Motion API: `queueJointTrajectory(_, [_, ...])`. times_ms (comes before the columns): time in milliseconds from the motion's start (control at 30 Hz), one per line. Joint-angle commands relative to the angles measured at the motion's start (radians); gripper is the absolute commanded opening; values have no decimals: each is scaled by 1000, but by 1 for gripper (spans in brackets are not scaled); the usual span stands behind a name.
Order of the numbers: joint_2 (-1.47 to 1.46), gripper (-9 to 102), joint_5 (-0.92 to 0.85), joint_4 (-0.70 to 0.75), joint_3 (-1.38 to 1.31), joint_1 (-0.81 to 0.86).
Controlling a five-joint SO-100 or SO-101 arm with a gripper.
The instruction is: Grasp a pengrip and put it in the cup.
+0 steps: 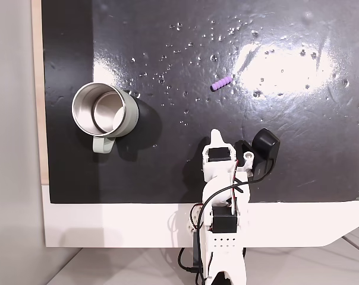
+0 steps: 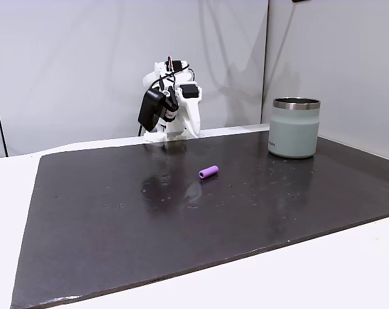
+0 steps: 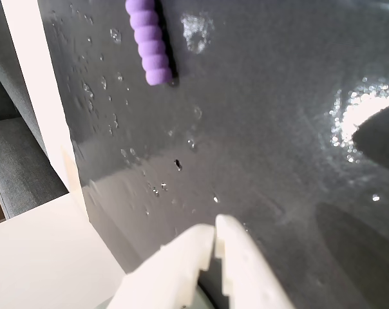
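Note:
The purple ribbed pengrip (image 1: 221,84) lies loose on the black mat, right of centre in a fixed view from above. It also shows in a fixed side view (image 2: 208,172) and at the top of the wrist view (image 3: 149,42). The pale grey-green cup (image 1: 131,116) stands upright at the left, steel inside bare, handle toward the near edge; from the side the cup (image 2: 295,129) is at the right. My white gripper (image 1: 216,136) is folded back near the arm's base, well short of the pengrip. In the wrist view the gripper (image 3: 214,233) has its tips together, holding nothing.
A glossy black mat (image 1: 286,154) with small droplets and glare covers the white table (image 1: 108,225). The arm's base and cables (image 1: 221,237) sit at the near edge. A black camera (image 1: 264,148) rides on the wrist. A pale wall (image 2: 85,64) stands behind.

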Motion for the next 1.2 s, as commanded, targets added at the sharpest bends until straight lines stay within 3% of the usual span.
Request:
queueJointTrajectory(0, [9,0,-12,-35,-3,-18])
queueJointTrajectory(700, [8,0,-66,-51,-48,25])
queueJointTrajectory(900, [-508,0,-21,-32,-414,26])
queueJointTrajectory(1167, [-897,0,-57,-80,-647,8])
